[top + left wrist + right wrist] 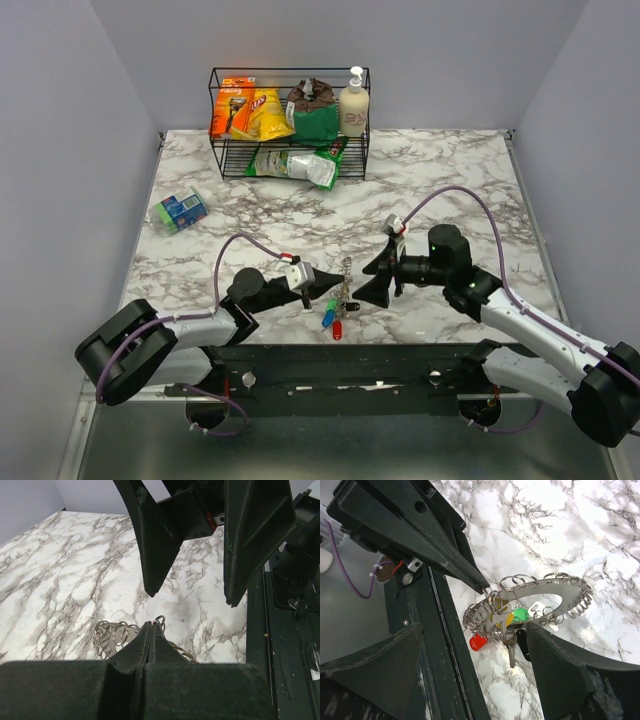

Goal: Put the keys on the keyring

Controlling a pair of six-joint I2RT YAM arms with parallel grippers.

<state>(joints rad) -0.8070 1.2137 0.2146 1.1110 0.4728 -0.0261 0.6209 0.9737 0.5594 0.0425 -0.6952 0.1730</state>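
Left tool (pixel 151 625) clamped on keyring (pixel 555 583), right tool (pixel 191 597) wide. Several keys (pixel 520 614) already on; can't tell what's left.

left claw (pixel 151 628) and right claw (pixel 475 628) hem the keyring (pixel 561 587); table (pixel 440 180) beyond open.

1. A white, grey-veined marble table (pixel 450 180) fills the middle.
2. Plain pale lilac-grey walls (pixel 60 120) enclose three sides.
3. A black wire rack (pixel 290 70) stands against the back wall.
4. Light is soft, even.
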